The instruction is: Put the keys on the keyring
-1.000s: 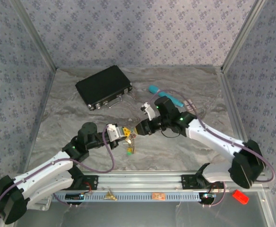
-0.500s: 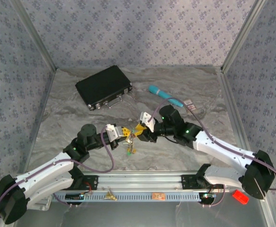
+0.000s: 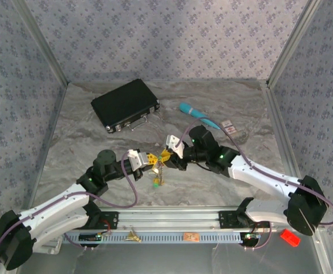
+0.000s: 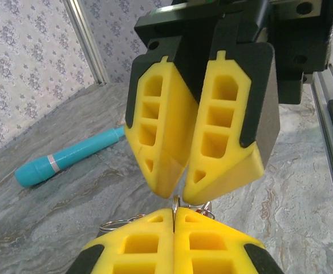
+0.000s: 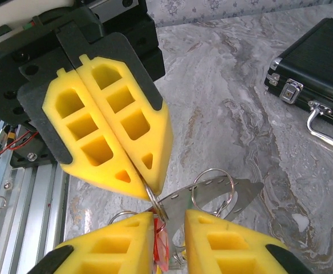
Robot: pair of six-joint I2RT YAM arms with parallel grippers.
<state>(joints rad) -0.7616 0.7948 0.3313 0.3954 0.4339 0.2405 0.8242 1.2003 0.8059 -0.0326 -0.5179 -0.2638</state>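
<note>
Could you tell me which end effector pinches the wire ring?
The left end effector: its fingers meet on the ring, whereas the right end effector's stand apart.

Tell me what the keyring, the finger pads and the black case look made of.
Keyring: thin bright wire with glossy highlights, steel-like.
Left hand pads: matte yellow with moulded cut-out cells, probably soft plastic or rubber.
Black case: finely textured matte shell, material unclear; latch and handle look like polished metal.
</note>
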